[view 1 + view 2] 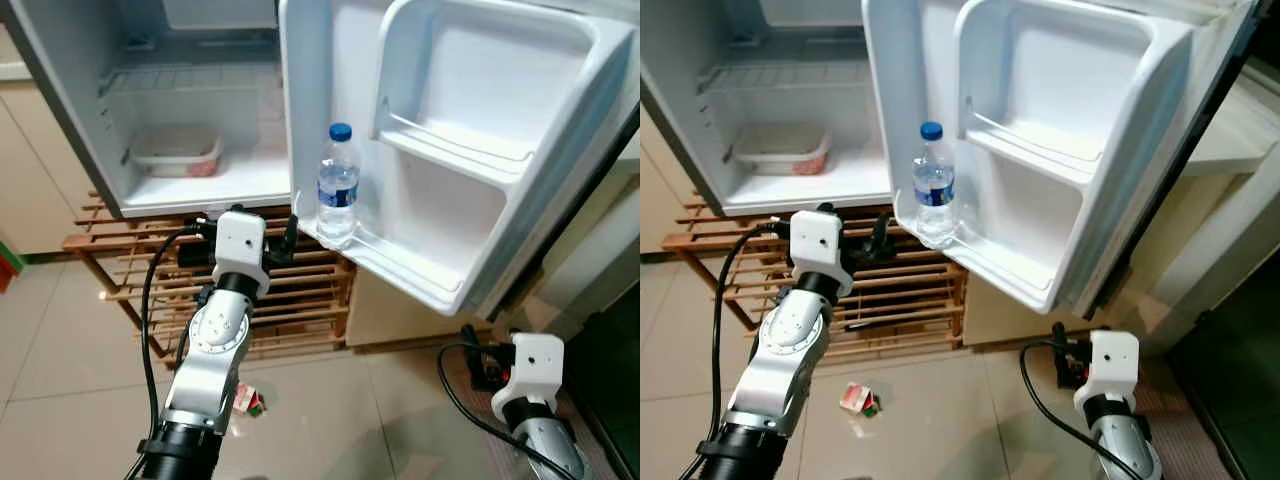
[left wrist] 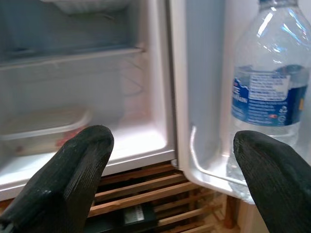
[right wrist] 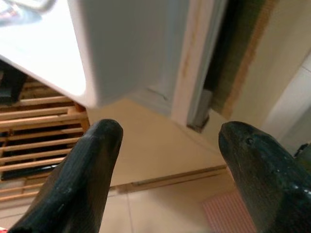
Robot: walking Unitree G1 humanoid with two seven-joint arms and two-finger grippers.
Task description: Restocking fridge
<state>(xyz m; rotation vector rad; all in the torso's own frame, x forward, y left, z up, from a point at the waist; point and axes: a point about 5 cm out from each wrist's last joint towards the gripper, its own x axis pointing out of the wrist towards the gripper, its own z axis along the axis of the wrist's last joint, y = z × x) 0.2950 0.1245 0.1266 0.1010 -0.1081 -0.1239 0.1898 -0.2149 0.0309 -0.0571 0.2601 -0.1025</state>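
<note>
The small fridge (image 1: 200, 190) stands open, its door (image 1: 450, 150) swung out toward me. A clear water bottle (image 1: 338, 185) with a blue cap and label stands upright in the door's bottom shelf. My left gripper (image 1: 246, 225) is open and empty, held just below the fridge's front edge, left of the bottle and apart from it. In the left wrist view the bottle (image 2: 269, 97) sits beyond the right fingertip (image 2: 272, 179). My right gripper (image 1: 478, 362) hangs low under the door, open and empty, with its fingers (image 3: 82, 174) over the floor.
A lidded plastic container (image 1: 178, 150) sits on the fridge floor under a wire shelf (image 1: 190, 78). The fridge rests on a slatted wooden rack (image 1: 300, 300). A small red and white carton (image 1: 250, 402) lies on the tiled floor. A reddish mat (image 3: 228, 213) lies at right.
</note>
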